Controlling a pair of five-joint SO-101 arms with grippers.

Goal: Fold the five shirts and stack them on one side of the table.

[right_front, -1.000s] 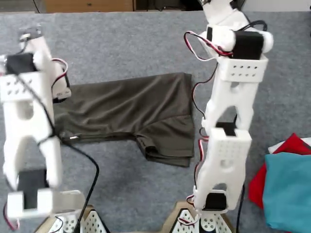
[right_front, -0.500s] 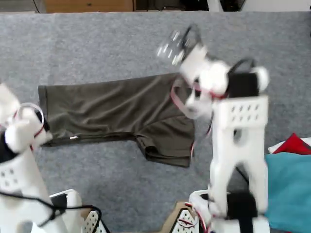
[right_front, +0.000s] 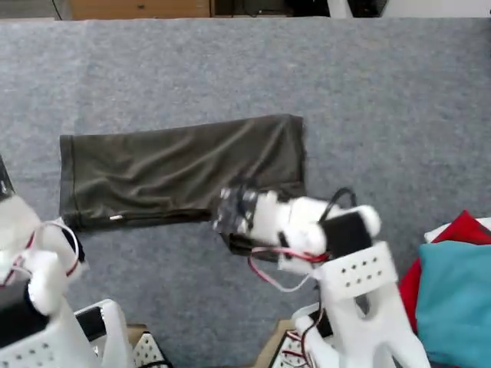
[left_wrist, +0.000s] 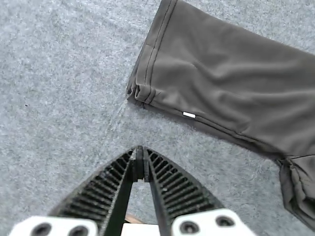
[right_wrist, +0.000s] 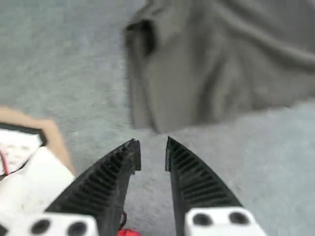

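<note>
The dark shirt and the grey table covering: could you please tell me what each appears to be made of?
The dark shirt looks like a thin, smooth knit, perhaps synthetic: it lies in fine soft ripples with a faint sheen, and its hem shows double stitching. The grey table covering looks like matte felt or short-pile carpet, judging by its fuzzy, flecked surface.

On my feed, the table (right_front: pixel 153 69) was covered in a grey, felt-like carpet over all I could see of it, and the light on it was even, with only soft shadows across the nap. Beyond its far edge I could make out a strip of light brown wooden panel (right_front: pixel 138 8), a dark gap (right_front: pixel 261 8) just beside that, and a pale surface (right_front: pixel 441 8) toward the far right corner. I could not tell what stood behind them.
</note>
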